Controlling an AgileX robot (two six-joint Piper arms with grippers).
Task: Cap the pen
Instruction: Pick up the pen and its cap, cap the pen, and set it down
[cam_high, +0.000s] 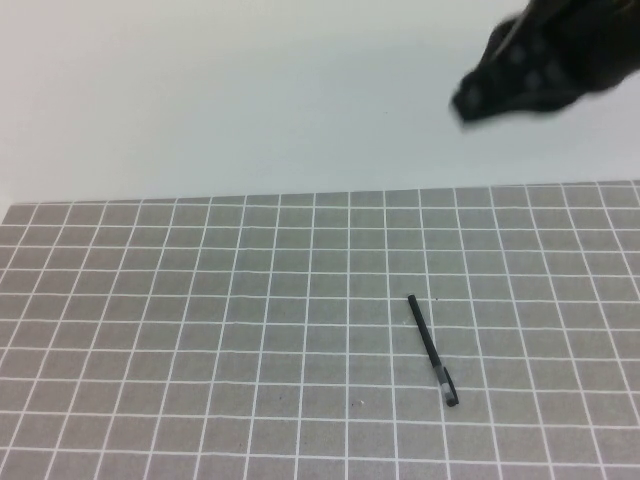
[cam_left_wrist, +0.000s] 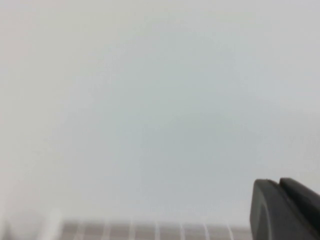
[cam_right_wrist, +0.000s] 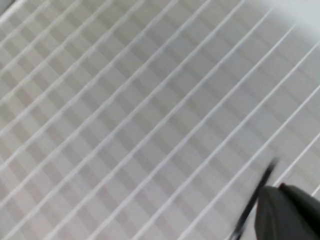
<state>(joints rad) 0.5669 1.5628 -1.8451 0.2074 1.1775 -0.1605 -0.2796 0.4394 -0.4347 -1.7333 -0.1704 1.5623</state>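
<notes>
A slim black pen (cam_high: 432, 350) with a grey band near its near end lies flat on the grid mat (cam_high: 200, 330), right of centre. I see no separate cap. My right gripper (cam_high: 540, 65) hangs blurred high at the far right, well above and beyond the pen. In the right wrist view the pen (cam_right_wrist: 255, 197) shows as a dark streak beside my right gripper (cam_right_wrist: 287, 212). My left gripper (cam_left_wrist: 285, 210) appears only in the left wrist view, as a dark edge against the white wall, and it is outside the high view.
The grey mat with white grid lines covers the table up to a white wall (cam_high: 250, 100) at the back. A tiny dark speck (cam_high: 353, 404) lies on the mat left of the pen's near end.
</notes>
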